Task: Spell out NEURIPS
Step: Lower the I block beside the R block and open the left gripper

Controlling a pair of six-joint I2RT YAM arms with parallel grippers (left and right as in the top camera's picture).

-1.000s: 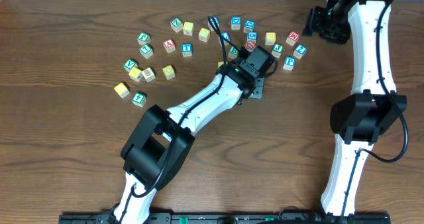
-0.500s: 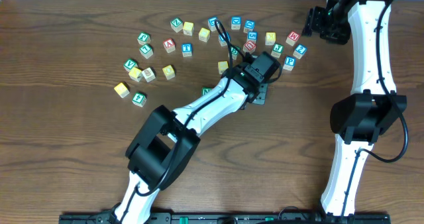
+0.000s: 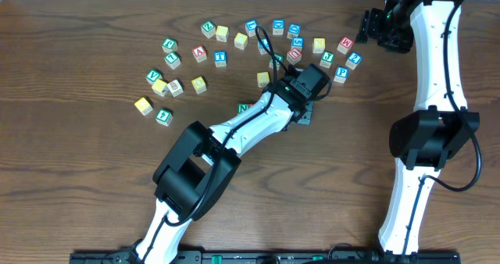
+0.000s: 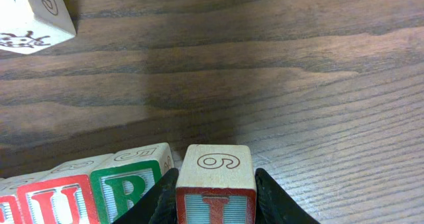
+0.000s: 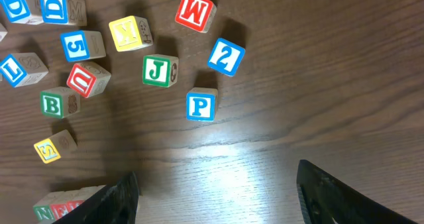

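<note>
left gripper (image 4: 215, 207) clamps I cube (image 4: 215, 174) just right of R cube (image 4: 136, 184), perhaps off counter (image 4: 278, 85) | lower it square, flush to R, then release gently | right gripper (image 5: 222, 197) wide, empty

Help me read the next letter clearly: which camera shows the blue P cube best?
The right wrist view: the blue P cube lies face up, large and unobstructed. The overhead view shows it too, but only small. The left wrist view does not show it.
</note>
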